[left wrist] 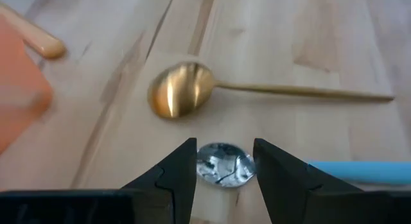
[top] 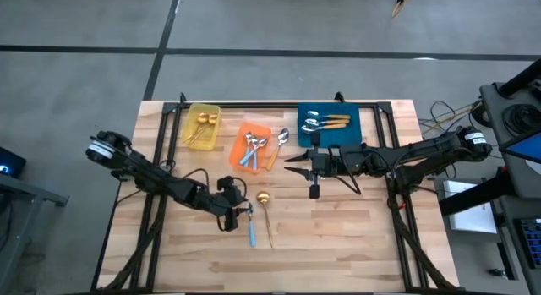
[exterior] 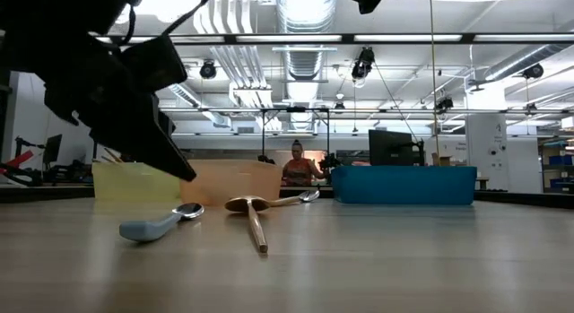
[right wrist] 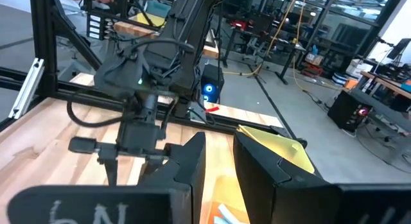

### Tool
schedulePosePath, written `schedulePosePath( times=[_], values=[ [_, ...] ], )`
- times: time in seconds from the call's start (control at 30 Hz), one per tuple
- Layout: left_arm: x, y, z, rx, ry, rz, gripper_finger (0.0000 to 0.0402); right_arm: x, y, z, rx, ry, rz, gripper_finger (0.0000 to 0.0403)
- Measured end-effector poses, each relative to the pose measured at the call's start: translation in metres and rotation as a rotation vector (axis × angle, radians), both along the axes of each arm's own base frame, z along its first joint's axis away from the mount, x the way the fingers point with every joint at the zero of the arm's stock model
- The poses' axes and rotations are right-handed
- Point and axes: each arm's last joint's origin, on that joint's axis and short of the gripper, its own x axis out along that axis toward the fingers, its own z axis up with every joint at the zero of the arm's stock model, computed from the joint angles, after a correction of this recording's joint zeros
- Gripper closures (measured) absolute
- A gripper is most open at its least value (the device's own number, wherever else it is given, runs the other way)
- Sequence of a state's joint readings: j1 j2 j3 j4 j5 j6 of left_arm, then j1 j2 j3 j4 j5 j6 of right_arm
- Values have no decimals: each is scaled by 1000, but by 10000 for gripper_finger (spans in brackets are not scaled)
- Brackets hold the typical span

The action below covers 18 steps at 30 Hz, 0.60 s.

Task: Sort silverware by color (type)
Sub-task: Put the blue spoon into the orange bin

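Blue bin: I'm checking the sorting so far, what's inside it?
The blue bin holds a few spoons with silver bowls and orange handles, lying near its far side. The right arm covers the bin's near edge, so anything there is hidden.

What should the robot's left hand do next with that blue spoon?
Probably lower a little and close: the left gripper has its fingers open on either side of the blue spoon, which lies on the table beside the gold spoon, outside the bins.

A wooden table (top: 338,236) carries yellow (top: 201,126), orange (top: 251,145) and blue bins (top: 330,126), a blue-handled spoon (top: 250,227) and a gold spoon (top: 265,212)
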<state>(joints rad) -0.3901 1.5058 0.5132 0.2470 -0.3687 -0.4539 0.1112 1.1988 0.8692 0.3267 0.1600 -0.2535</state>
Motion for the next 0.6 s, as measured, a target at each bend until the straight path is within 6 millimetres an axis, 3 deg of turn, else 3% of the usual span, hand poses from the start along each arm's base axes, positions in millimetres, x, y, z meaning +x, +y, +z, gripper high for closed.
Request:
schedulePosePath(
  times=[0.6],
  values=[
    [7,-2,-27,27,56,9,267,0,0,0,0,0,0,330]
  ],
)
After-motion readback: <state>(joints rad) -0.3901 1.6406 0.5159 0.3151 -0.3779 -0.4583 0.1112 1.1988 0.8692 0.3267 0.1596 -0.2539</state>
